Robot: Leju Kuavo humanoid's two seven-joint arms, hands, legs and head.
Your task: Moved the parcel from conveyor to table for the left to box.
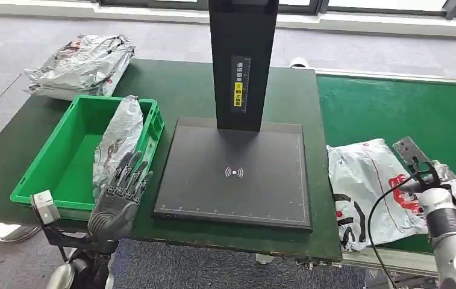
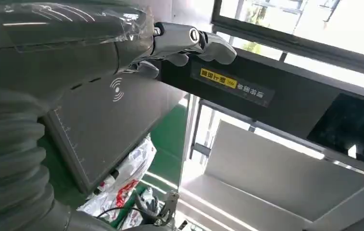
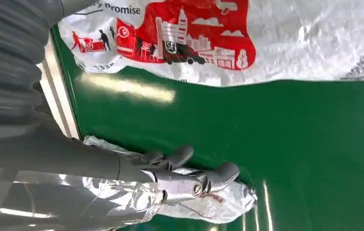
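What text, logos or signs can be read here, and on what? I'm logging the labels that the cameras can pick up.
"Promise": on the white parcel, beside its red cityscape print.
"SF": on the truck drawn in that print.
Wireless-wave symbol, no words: on the black scanner pad.
Chinese characters on a dark and yellow label: on the black scanner post, too small to read.
Silver parcel in the green bin: no legible text.

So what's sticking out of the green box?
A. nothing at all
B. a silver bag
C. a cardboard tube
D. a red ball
B. A crinkly silver bag leans in the green box, poking up over its rim, with the left hand just in front of it.
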